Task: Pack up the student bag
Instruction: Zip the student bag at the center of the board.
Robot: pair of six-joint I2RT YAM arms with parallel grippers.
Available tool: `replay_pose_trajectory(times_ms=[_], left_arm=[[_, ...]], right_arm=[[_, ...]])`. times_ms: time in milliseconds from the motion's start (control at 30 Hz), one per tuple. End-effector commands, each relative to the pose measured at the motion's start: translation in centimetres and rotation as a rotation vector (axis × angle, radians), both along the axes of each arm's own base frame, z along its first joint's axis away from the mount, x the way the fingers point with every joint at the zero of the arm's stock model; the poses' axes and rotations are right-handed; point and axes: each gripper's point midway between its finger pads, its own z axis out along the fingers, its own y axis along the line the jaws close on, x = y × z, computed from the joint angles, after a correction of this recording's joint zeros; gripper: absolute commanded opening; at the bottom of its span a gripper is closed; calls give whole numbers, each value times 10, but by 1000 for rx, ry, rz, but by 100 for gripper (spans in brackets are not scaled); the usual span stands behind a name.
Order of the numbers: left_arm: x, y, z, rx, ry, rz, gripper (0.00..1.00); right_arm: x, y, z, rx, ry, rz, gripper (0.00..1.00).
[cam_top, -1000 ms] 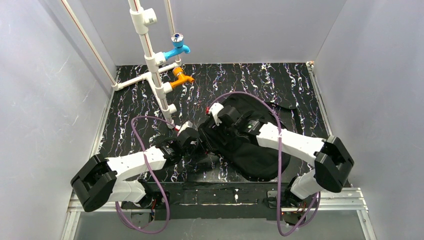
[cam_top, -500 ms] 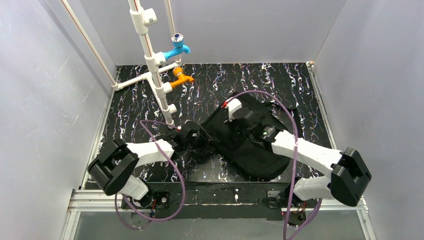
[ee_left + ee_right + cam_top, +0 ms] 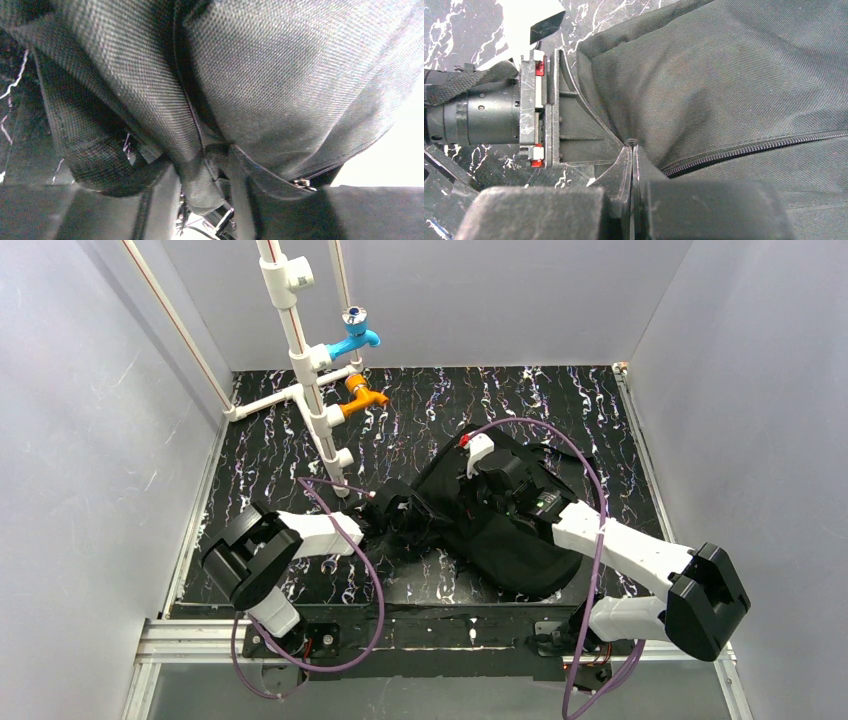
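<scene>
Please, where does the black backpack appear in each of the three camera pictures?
Top view: the backpack lies right of centre on the marbled table.
Left wrist view: its fabric fills almost the whole picture.
Right wrist view: it covers the right side.
Shared landmark: the zipper, also seen at the lower right of the left wrist view.

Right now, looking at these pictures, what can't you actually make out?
- Inside of the student bag: all views show only closed black fabric.
- Left claw: from above, dark against the bag; its own camera is filled by fabric, so its grip is unclear.
- What the shut right claw pinches: its fingers cover the zipper end.
</scene>
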Motion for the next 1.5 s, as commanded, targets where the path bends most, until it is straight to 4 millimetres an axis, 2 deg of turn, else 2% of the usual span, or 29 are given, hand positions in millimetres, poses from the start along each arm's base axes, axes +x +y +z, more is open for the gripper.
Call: replay_pose_trajectory(times_ms=[0,33,133,167,267,433,567,733,800,867,900,967,1000,1067,1100,1233,1300,1333,1367,1467], left_arm=[[7,-13,6,-40,-44,2,30],[5,-8,1,-32,-46,12,27],[1,2,-7,-11,-64,24,1],[0,5,-10,-3,-64,27,0],[-11,18,-24,20,-25,53,0],[-34,44,-52,62,59,91,0],[-40,52,-57,77,61,87,0],[-40,51,-56,78,56,76,0],[-39,49,-55,78,51,67,0],[-38,45,-53,76,47,52,0],[-37,42,-51,72,41,39,0],[-32,31,-39,53,-1,-5,0],[-29,25,-31,47,-37,-35,6],[-24,19,-17,37,-93,-71,23],[-22,18,-9,32,-120,-78,29],[-20,20,23,27,-243,-116,51],[-23,26,41,54,-313,-151,80],[-27,34,47,96,-332,-174,85],[-28,40,58,130,-365,-190,87],[-32,69,97,229,-484,-203,91]], right_arm=[[6,15,46,147,-77,7,1],[7,13,48,144,-83,0,1],[13,5,61,134,-119,-41,1],[17,1,67,133,-135,-63,1],[34,-18,77,114,-160,-140,1],[80,-61,79,143,-142,-257,1],[124,-101,70,161,-120,-359,1],[172,-134,53,216,-88,-410,1],[190,-147,41,198,-69,-440,1],[203,-153,38,170,-64,-442,1],[203,-151,32,147,-30,-421,1],[203,-145,36,128,11,-383,1],[199,-141,35,119,32,-370,8],[186,-139,35,57,55,-385,31],[180,-142,36,22,63,-404,43],[137,-146,40,-157,85,-475,70],[112,-147,44,-218,81,-496,79],[100,-145,54,-211,56,-491,82],[89,-143,55,-205,53,-481,85],[63,-136,73,-125,56,-432,89]])
